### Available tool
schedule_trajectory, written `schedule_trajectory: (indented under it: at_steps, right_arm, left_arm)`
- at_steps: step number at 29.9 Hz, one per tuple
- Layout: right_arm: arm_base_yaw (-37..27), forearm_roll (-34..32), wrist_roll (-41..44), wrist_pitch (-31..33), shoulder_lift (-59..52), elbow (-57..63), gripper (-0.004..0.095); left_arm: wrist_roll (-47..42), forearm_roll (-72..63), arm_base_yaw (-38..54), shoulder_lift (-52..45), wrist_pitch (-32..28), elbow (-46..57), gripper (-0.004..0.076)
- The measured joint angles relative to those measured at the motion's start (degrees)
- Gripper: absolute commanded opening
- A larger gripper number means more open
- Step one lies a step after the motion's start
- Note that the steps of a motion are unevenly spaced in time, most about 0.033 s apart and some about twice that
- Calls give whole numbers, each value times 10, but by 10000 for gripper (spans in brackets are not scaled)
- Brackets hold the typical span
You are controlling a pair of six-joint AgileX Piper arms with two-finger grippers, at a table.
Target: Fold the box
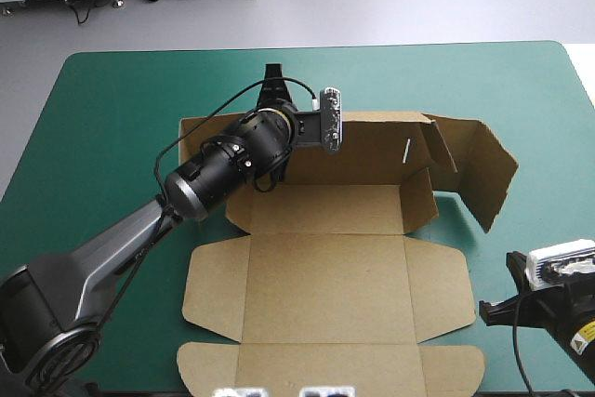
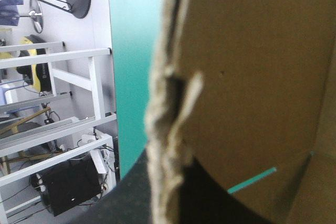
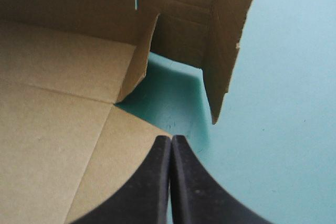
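High view showed the box (image 1: pixel 325 276) at the middle of the teal-green bench (image 1: pixel 112 99). Its near panels lay flat, its far wall (image 1: pixel 372 151) was raised, and a long right end flap (image 1: pixel 483 169) stood bent round past the wall's right end. The left arm (image 1: pixel 232 160) reached over to the far wall's top edge, left of its middle. In the left wrist view the raw board edge (image 2: pixel 163 129) ran straight between the black jaws, so they looked all but closed on the box. The right jaws met in one point, holding nothing, just off the box's near right flap (image 3: pixel 52 145). The board looked light and stiff across each panel, likely to bend only at its scored creases and to crush at a pinched edge. The free edges of the flat side flaps seemed the sensible holds.
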Motion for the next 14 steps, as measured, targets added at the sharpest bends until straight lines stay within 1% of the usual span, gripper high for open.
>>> schedule_trajectory:
  at_steps: [4, 7, 10, 14]
  right_arm:
    - [0, -27, 35, 1, 7, -43, -16]
    - [0, -44, 55, 2, 28, -70, -16]
    - [0, -59, 70, 1, 63, -99, -17]
    - [0, -68, 85, -11, 134, -153, -18]
  left_arm:
    - [-55, 49, 0, -11, -42, 47, -9]
    - [-78, 67, -1, -22, -69, 83, -9]
    - [-106, 96, -5, -34, -85, 121, -9]
    - [-171, 161, -21, -46, -102, 161, -9]
